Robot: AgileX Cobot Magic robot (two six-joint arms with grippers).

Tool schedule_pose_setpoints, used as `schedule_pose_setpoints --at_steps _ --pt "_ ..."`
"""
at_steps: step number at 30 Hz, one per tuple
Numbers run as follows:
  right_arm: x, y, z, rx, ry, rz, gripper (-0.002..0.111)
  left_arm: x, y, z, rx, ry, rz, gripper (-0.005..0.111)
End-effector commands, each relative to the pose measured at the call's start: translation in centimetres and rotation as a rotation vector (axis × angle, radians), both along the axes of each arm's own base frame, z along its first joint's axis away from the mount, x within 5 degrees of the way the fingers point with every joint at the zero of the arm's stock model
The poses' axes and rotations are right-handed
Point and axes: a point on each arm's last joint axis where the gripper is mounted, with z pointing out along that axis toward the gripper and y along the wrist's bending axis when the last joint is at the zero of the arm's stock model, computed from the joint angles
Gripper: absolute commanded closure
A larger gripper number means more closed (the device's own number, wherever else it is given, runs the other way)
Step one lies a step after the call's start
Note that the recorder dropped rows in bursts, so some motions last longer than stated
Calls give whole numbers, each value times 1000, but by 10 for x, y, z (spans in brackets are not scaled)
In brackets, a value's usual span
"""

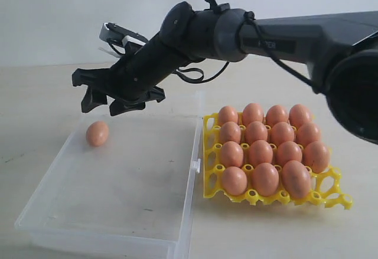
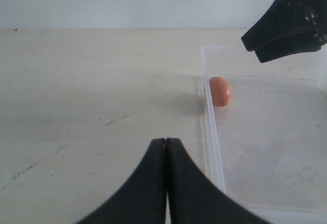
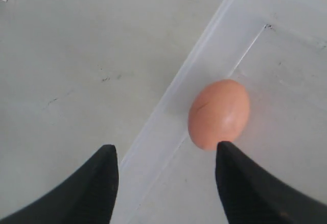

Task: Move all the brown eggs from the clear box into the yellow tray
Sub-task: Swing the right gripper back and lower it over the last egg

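A clear box (image 1: 118,200) sits on a pale counter (image 1: 35,129). One brown egg (image 1: 97,133) lies inside it, against the wall farthest from the yellow tray (image 1: 331,199). The right gripper (image 3: 164,155) hovers just above that egg, jaws spread wide, holding nothing. The tray, just beside the box, carries fifteen brown eggs (image 1: 260,151). The left gripper (image 2: 166,142) is closed over the counter outside the box.
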Motion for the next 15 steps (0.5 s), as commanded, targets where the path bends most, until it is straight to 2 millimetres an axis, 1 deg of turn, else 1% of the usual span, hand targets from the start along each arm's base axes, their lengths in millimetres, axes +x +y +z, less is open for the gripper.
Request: schedule_pose_setpoints --at_steps 1,8,15 --pt "8 10 -13 18 47 -21 53 0 0 2 1 -14 0 107" --pt "18 13 -32 19 82 -74 53 0 0 2 1 -14 0 107" --pt "19 14 -43 12 88 -84 53 0 0 2 1 -14 0 107"
